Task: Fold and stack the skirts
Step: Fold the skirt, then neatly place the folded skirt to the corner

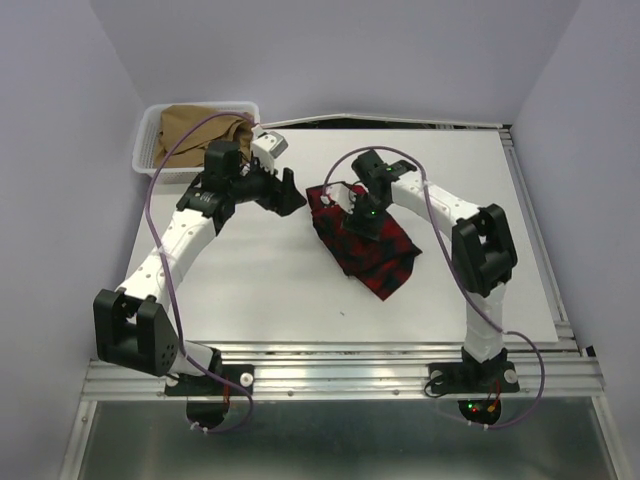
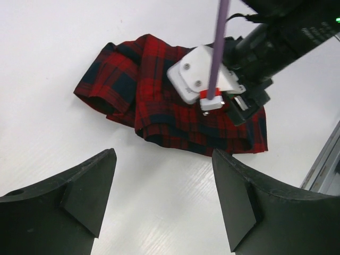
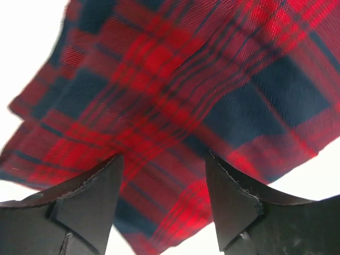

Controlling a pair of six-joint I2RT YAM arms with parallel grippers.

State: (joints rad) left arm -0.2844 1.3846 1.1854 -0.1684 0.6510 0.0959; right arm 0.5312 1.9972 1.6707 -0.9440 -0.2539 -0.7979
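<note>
Nearest the arm bases, the white table (image 1: 300, 300) lay bare up to the near-right corner of the plaid skirt (image 1: 385, 262). This skirt sat bunched in a rough, partly folded heap a little right of the table's middle. Its long axis ran on a diagonal, from that near-right corner up toward the far left. The right gripper (image 1: 360, 215) hung directly over the heap's middle. In its own wrist view the right gripper (image 3: 164, 159) had its fingers spread, with tartan (image 3: 175, 90) filling the gap beneath them. No fold looked pinched, though the cloth was blurred there. Further back and to the left, the left gripper (image 1: 290, 192) stood off the skirt's far-left end, near it but apart. In the left wrist view, the left gripper (image 2: 163, 159) was spread wide over bare table with nothing between its fingers, and the plaid heap (image 2: 138, 90) lay ahead of it. The right arm was therefore the nearer of the two, already above the cloth. By my judgement, the left arm would have to reach rightward along the diagonal to catch the far-left edge. Farthest off, in the back-left corner, the tan skirt (image 1: 200, 128) lay crumpled inside the white basket (image 1: 145, 150), well apart from both grippers and not yet folded.
</note>
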